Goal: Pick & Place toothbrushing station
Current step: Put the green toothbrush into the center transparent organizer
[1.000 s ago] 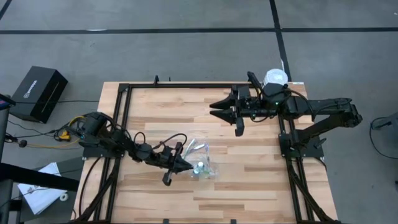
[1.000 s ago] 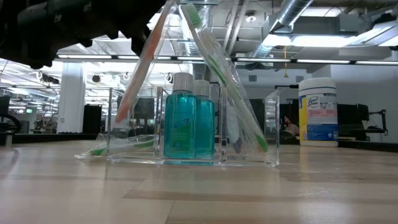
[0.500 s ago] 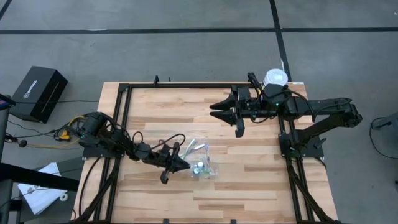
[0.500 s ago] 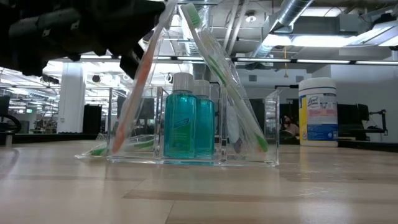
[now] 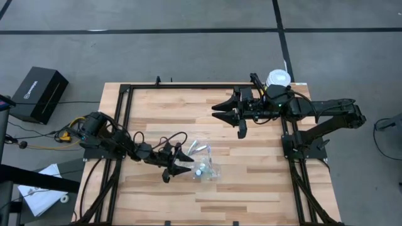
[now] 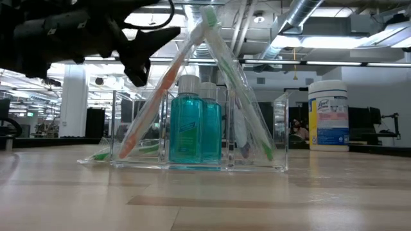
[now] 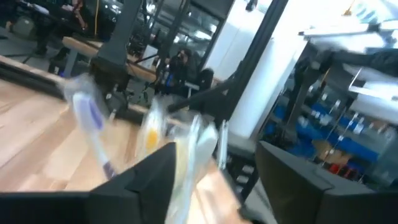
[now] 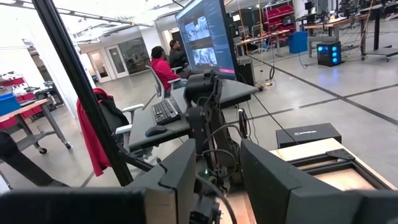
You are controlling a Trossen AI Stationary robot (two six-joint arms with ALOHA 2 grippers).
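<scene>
A small clear plastic container [image 6: 280, 128] stands on the wood table [image 5: 251, 169], seen from above as [image 5: 204, 168]. Two teal bottles with white caps [image 6: 186, 128] stand in it. An orange-handled toothbrush [image 6: 157, 96] and a green one [image 6: 237, 83] have their lower ends in the container and lean together at the top. My left gripper [image 6: 154, 51] [image 5: 186, 162] is open just to the table's left of the orange toothbrush's upper part. My right gripper [image 5: 215, 110] hovers open at the far right with nothing between its fingers.
A large white tub with a blue-yellow label [image 6: 328, 115] stands at the table's far right corner [image 5: 277, 78], behind my right arm. Black frame rails [image 5: 123, 125] run along the table's left, far and right sides. Bare wood lies near and right of the container.
My left gripper has opened and let go of the orange-handled toothbrush. The toothbrush has tipped toward the table's right: its lower end stays in the container, and its head now rests against the green toothbrush.
</scene>
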